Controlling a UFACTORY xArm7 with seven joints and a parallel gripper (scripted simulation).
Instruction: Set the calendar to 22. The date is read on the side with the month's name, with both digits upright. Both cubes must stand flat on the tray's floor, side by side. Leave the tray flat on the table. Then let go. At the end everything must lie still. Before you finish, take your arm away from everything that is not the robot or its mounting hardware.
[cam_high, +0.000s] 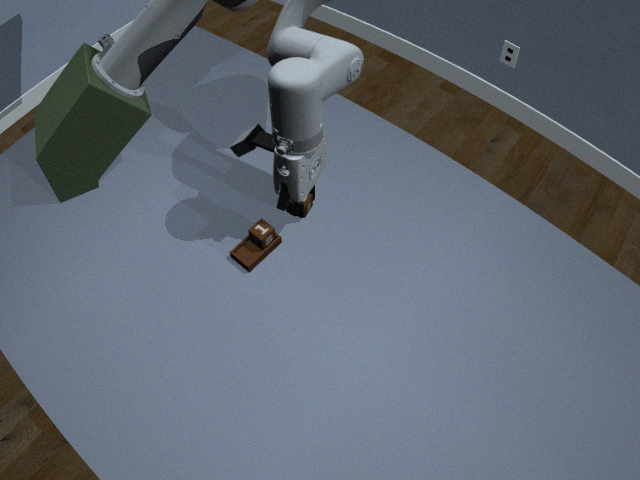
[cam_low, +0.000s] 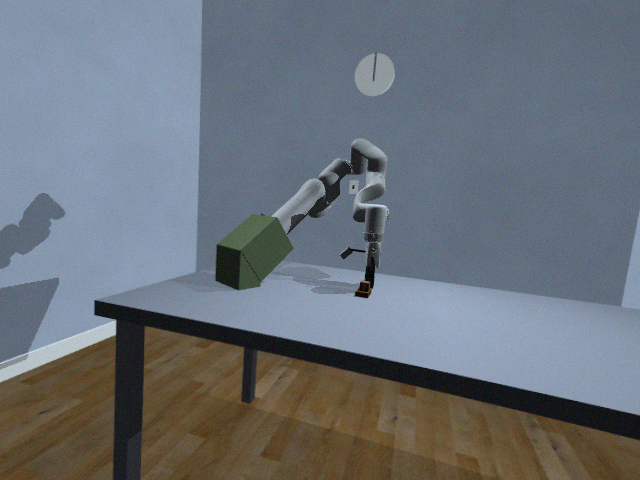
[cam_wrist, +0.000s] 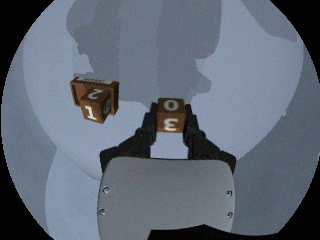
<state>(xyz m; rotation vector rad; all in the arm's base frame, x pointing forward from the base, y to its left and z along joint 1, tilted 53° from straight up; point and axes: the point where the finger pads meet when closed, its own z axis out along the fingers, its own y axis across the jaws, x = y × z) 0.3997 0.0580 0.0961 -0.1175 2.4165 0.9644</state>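
Note:
My gripper (cam_high: 298, 206) (cam_wrist: 170, 111) points down beside the tray, shut on a loose brown cube (cam_high: 308, 205) (cam_wrist: 171, 115). The fingers touch two opposite sides. In the wrist view its upper face shows 3 and its far side shows 0. Whether it touches the table is hard to tell. The brown tray (cam_high: 247, 259) (cam_low: 362, 296) (cam_wrist: 116, 100) lies flat, its white month label on the far side in the wrist view. The other cube (cam_high: 262, 233) (cam_low: 364, 285) (cam_wrist: 95, 106) sits in the tray end nearer my gripper, 1 on top, 2 toward the label side. The other end is empty.
A large green block (cam_high: 93, 118) (cam_low: 253, 253) stands at the arm's base. The grey-blue table (cam_high: 361, 335) (cam_low: 465, 330) bears the tray and the arm. A wall clock (cam_low: 374, 74) and a wall socket (cam_high: 509, 53) (cam_low: 353, 187) are far behind.

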